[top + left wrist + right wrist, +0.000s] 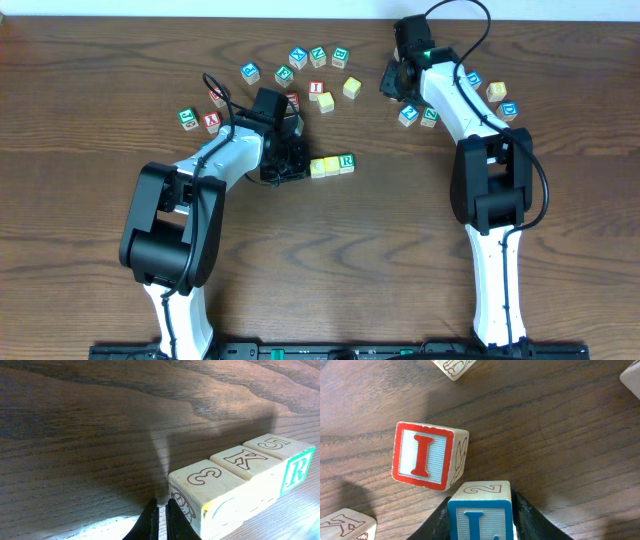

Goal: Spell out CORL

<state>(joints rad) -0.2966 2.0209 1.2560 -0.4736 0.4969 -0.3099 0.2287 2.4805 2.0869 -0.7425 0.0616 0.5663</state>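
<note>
Right claw [480, 522] clasping L cube [479, 510], letter upright

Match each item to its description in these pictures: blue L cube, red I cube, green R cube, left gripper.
Items:
1. blue L cube
2. red I cube
3. green R cube
4. left gripper

Descriptions:
A. at one end of a three-cube row
B. shut, holding nothing, beside that row
C. loose on the table, outside any gripper
D. between the fingers of the right gripper

Pairs: 1-D, 2-C, 3-A, 4-B
</note>
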